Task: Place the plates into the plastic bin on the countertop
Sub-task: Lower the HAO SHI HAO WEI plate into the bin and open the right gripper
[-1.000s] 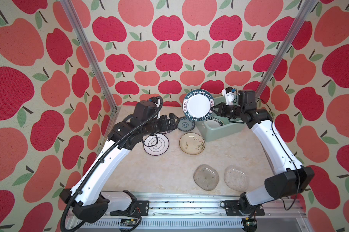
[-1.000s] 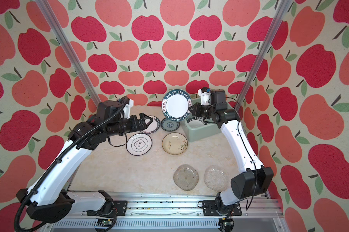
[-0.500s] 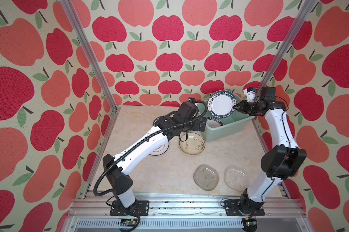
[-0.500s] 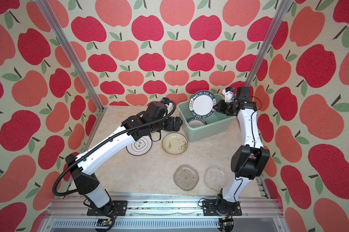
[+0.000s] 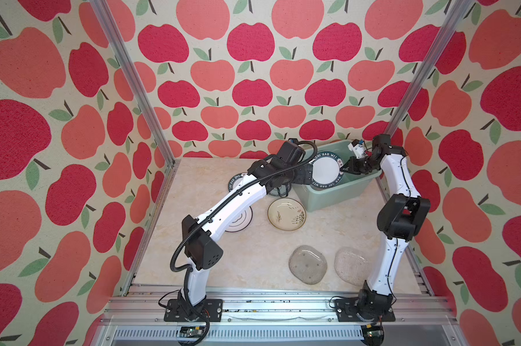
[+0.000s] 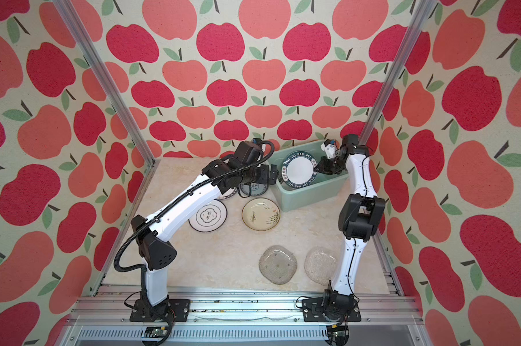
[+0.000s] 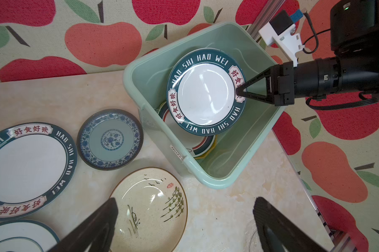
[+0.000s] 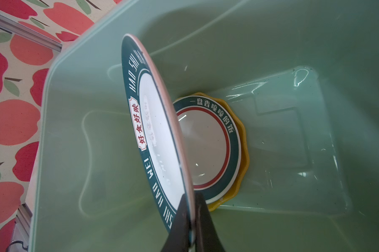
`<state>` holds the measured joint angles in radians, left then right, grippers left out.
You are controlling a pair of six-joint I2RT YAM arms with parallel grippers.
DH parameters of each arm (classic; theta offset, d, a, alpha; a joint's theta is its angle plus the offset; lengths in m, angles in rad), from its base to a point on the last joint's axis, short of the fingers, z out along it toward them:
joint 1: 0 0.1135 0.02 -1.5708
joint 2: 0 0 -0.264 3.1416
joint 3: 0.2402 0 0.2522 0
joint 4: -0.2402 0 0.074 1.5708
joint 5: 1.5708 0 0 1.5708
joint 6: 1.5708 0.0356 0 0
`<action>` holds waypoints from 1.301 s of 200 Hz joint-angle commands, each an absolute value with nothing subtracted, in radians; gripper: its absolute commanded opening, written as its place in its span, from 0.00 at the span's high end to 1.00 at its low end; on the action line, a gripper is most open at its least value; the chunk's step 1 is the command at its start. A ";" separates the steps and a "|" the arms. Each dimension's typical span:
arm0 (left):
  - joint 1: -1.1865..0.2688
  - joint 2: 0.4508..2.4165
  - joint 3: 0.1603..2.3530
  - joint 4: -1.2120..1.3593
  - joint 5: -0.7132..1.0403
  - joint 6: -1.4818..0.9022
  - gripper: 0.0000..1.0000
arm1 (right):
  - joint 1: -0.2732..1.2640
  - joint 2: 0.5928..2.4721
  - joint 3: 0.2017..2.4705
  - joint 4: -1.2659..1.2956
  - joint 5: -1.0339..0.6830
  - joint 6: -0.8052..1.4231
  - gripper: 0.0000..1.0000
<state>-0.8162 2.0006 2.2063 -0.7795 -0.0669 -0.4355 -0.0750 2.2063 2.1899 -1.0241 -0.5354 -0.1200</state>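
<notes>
Wide shot: the beige marble-look table (image 5: 253, 263) fills the floor of the cell, and the mint-green plastic bin (image 5: 337, 194) sits at its far right corner. Inside the bin's mouth a white plate with a dark lettered rim (image 7: 206, 91) hangs steeply tilted, its face turned toward the left arm. The right hand (image 7: 241, 90) has it pinched at the rim, one finger on each face. From the right wrist you see it edge-on, above the bin floor.

On that floor lies a banded-rim plate (image 8: 206, 148), stacked on a yellow scalloped plate (image 8: 243, 157). Whether the tilted plate touches them, I can't tell.

Out on the table, just left of the bin, there's a second lettered plate (image 7: 27, 165), and a blue patterned plate (image 7: 110, 139) beside it. A cream plate (image 5: 286, 214) lies in front of the bin, with a white dark-rimmed plate (image 6: 207, 215) to its left. Two clear glass plates (image 5: 307, 263) (image 5: 350, 265) sit side by side near the front rail.

The left hand (image 7: 185, 200) is spread wide and empty, just outside the bin's left wall, above the cream plate.
</notes>
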 commanded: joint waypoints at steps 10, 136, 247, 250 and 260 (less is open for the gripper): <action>-0.814 2.078 2.349 -0.903 -0.047 -0.452 0.01 | -0.037 2.260 2.251 -1.063 -0.510 -0.197 1.00; -0.815 2.144 2.451 -1.000 -0.058 -0.470 0.01 | -0.022 2.383 2.293 -1.065 -0.334 -0.162 0.85; -0.825 2.140 2.416 -1.058 -0.133 -0.534 0.01 | -0.024 2.392 2.234 -1.035 -0.256 -0.153 0.74; -0.825 2.139 2.413 -1.058 -0.136 -0.536 0.01 | -0.024 2.392 2.232 -1.033 -0.252 -0.152 0.74; -0.825 2.132 2.406 -1.059 -0.145 -0.541 0.01 | -0.024 2.389 2.228 -1.032 -0.243 -0.152 0.74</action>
<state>-0.8219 2.1357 2.4210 -1.0256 -0.0990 -0.5079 -0.0204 2.3810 2.2505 -1.0378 -0.2710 -0.1665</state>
